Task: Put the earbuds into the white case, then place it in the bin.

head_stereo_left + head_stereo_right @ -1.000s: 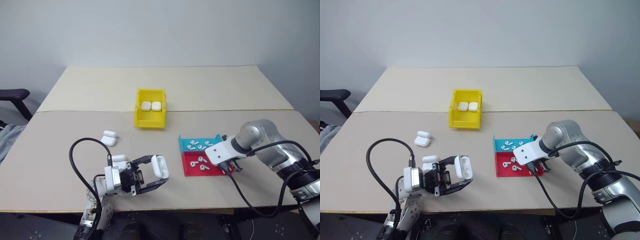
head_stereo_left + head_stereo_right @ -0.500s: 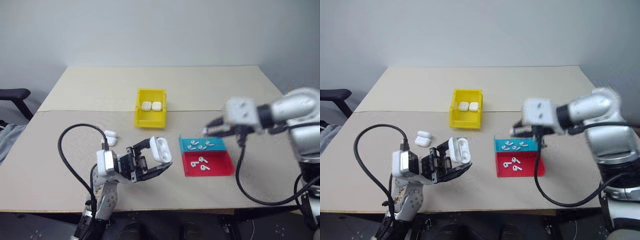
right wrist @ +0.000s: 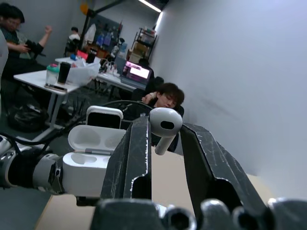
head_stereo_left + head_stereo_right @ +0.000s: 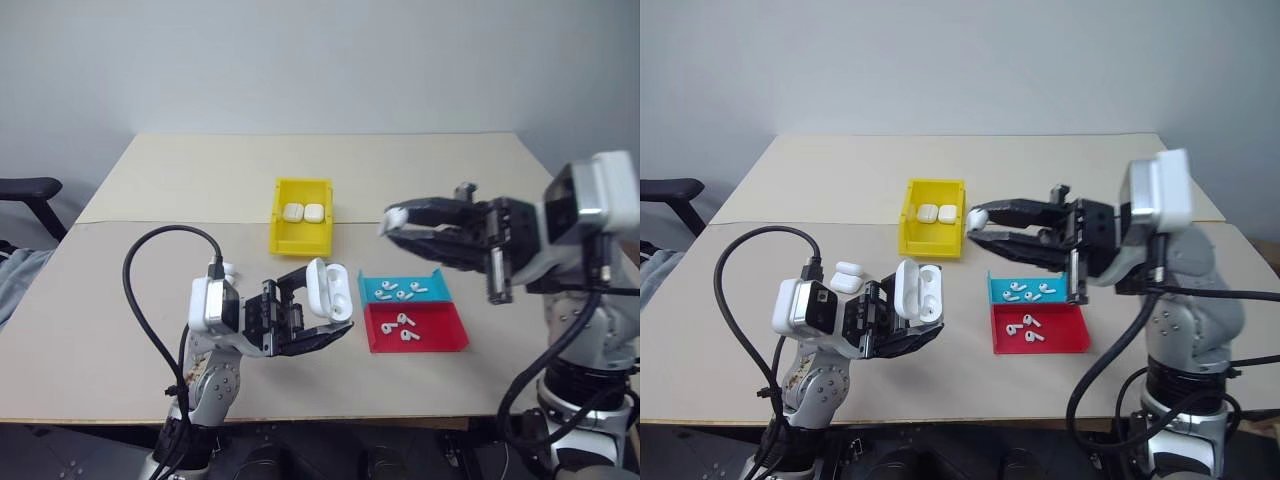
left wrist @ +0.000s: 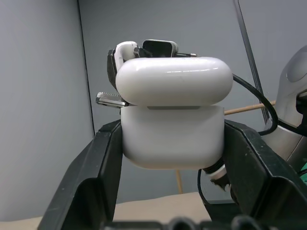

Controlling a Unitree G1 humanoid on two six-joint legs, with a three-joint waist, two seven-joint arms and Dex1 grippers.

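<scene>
From my station the head views read evenly bright – soft light from overhead, with only faint shadows under the yellow bin [image 4: 300,228] and the trays on the table [image 4: 150,330]. Some motion blur on the right arm, none on the left. In the left wrist view the white case [image 5: 172,112] carries a soft highlight along its lid, and the wall behind is flat grey. The right wrist view is dimmer – a ceiling strip light [image 3: 148,5] glares, and the people behind sit out of focus.

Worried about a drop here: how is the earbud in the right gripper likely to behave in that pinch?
Probably slippery: the earbud looks glossy and rounded. The right gripper pinches only its rounded head, so it may twist. It looks tiny, likely very light, and could bounce or roll if dropped.
</scene>
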